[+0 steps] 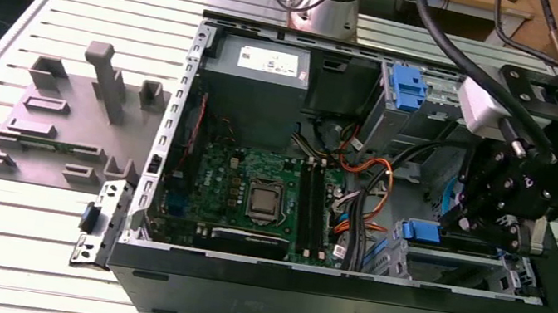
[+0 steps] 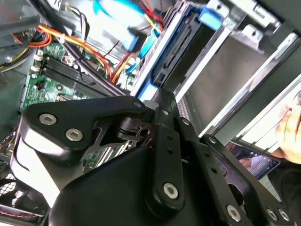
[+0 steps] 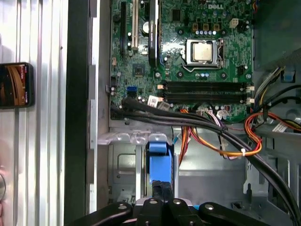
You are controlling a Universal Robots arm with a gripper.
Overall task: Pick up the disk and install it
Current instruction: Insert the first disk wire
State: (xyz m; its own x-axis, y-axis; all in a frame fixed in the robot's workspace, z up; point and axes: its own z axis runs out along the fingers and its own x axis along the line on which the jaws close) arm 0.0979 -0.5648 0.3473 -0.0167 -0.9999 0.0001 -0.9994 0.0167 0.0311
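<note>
The disk [image 1: 421, 231] sits edgewise in the drive bay at the exterior view's right end of the open computer case [image 1: 346, 302], with its blue carrier end facing up. My gripper [image 1: 462, 224] hangs right over that bay. In the first wrist view the two black fingers [image 3: 157, 189] stand together with no gap, their tips against the disk's blue end [image 3: 158, 157]. The second wrist view has the gripper [image 2: 159, 96] meeting the disk's blue-and-white edge [image 2: 146, 90] at the mouth of the metal bay. The disk's body is hidden inside the bay.
A green motherboard [image 1: 250, 194] and orange and black cables [image 1: 365, 183] lie beside the bay. A grey metal box [image 1: 258, 77] and a blue latch [image 1: 407, 89] sit at the case's far end. A grey fixture [image 1: 71, 124] stands on the slatted table. A phone [image 3: 16, 84] lies outside the case.
</note>
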